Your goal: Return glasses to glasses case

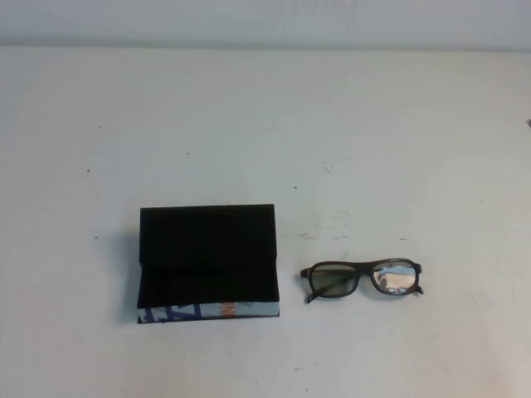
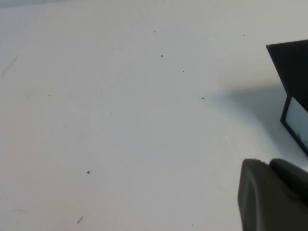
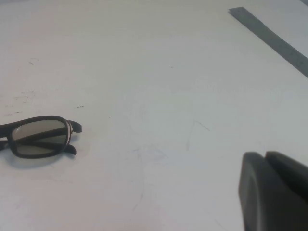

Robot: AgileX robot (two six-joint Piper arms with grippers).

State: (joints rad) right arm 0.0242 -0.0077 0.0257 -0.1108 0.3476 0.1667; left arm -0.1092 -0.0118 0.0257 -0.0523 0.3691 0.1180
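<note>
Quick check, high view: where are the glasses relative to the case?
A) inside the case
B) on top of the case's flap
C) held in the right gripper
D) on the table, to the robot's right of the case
D: the glasses lie folded on the table, apart from the glasses case, on its right side; no gripper touches them.

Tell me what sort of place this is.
Probably a robot test bench: a bare, scuffed white table holds only the glasses and the glasses case. The left gripper and the shut right gripper hang back, each seen only by its wrist camera.
</note>
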